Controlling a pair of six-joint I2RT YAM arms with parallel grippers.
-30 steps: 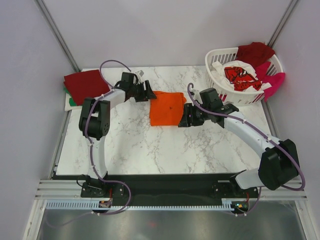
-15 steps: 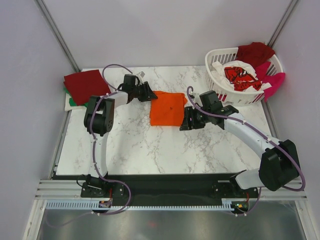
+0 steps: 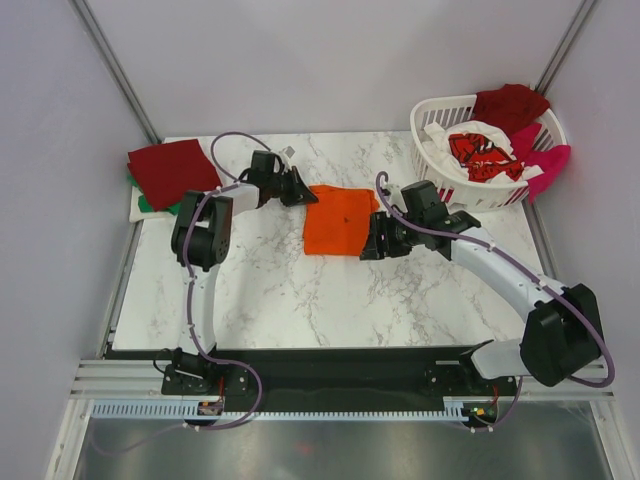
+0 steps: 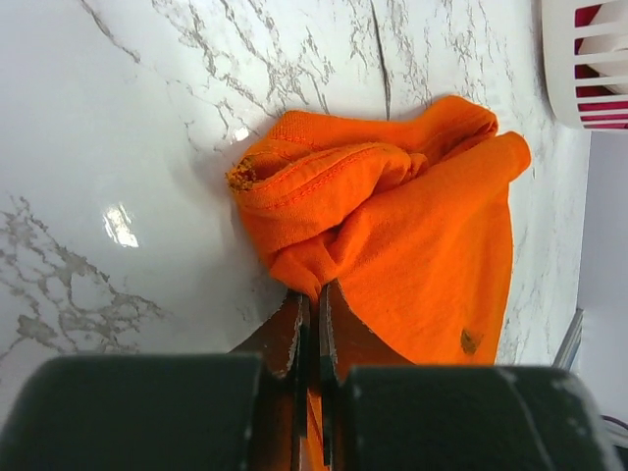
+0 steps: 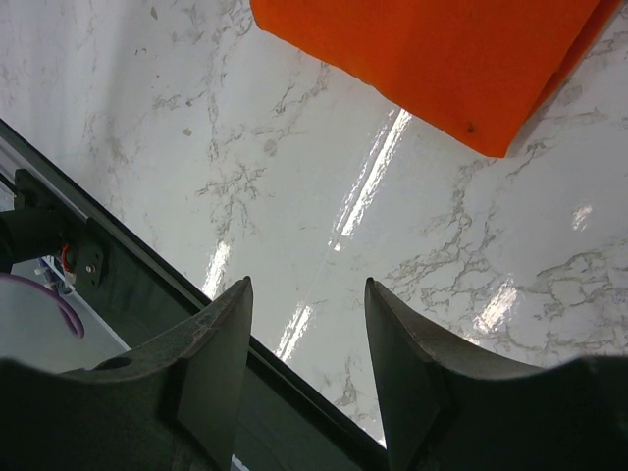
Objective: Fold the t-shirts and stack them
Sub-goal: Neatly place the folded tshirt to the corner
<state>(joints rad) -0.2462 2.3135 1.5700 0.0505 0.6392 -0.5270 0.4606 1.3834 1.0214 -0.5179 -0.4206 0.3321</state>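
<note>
On the marble table [image 3: 300, 290], the folded orange t-shirt [image 3: 338, 222] lay centre-far, its slightly longer axis running far-to-near, its bunched corner pointing left. We judged folding done and stacking next: carrying it left onto the dark red t-shirt [image 3: 170, 170] without spilling the folds. Our left gripper [image 4: 314, 292] pinched that corner tight; our right gripper [image 5: 306, 294] hovered beside it, partly open and empty.

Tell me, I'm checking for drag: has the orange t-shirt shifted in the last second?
Yes, slightly: the orange t-shirt slid right, toward the laundry basket, pinched by the left gripper.
</note>
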